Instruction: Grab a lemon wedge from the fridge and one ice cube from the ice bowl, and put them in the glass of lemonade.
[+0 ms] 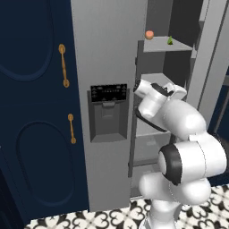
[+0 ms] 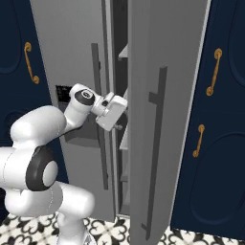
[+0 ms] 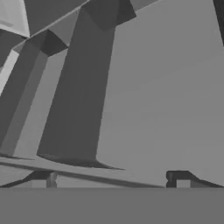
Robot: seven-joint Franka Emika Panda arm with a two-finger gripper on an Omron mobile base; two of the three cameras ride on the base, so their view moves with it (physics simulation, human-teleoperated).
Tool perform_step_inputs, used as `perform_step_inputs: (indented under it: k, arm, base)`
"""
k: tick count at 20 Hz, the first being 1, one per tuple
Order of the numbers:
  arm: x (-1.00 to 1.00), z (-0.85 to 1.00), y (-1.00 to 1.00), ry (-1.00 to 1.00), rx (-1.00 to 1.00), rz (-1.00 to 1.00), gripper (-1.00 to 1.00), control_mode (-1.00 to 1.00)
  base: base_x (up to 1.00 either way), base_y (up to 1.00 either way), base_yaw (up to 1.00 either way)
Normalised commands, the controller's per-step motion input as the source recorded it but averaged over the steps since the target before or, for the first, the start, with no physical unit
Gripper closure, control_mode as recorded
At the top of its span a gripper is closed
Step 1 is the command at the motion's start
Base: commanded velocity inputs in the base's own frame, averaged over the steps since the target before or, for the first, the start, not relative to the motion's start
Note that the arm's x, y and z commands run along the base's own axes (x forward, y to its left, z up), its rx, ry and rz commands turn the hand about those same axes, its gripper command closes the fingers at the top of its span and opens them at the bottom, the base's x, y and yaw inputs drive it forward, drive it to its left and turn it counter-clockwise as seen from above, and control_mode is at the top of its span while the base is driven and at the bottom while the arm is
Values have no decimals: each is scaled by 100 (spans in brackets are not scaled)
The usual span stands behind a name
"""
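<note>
Wide-apart gripper (image 3: 111, 180) inside fridge (image 1: 107, 53), lemon wedge (image 1: 170, 40) beside peach-coloured fruit (image 1: 149, 34) overhead.

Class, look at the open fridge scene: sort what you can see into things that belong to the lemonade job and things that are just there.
Belongs to the job:
fridge, right door open
lemon wedge, on an upper shelf
claw, open, empty

Just there:
orange round fruit, same shelf
navy cabinets with brass handles
patterned floor tiles

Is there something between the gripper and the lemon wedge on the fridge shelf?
Yes, a fridge shelf is between them. The fridge stands open, and the lemon wedge lies on an upper shelf beside a round orange fruit. The open gripper is lower, at a middle shelf.
</note>
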Motion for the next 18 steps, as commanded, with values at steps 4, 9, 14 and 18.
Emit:
perform_step_inputs:
  k: [4, 9, 14, 18]
  arm:
    - [-22, -18, -80, 3, 0, 0, -100, -100]
    - [-36, -16, -91, 0, 0, 0, -100, -100]
    - [-36, -3, -99, 0, 1, 0, -100, -100]
    - [-27, 0, -98, 0, 2, 0, -100, -100]
  base:
    - [0, 0, 0]
    - [0, 0, 0]
    - [0, 0, 0]
    - [0, 0, 0]
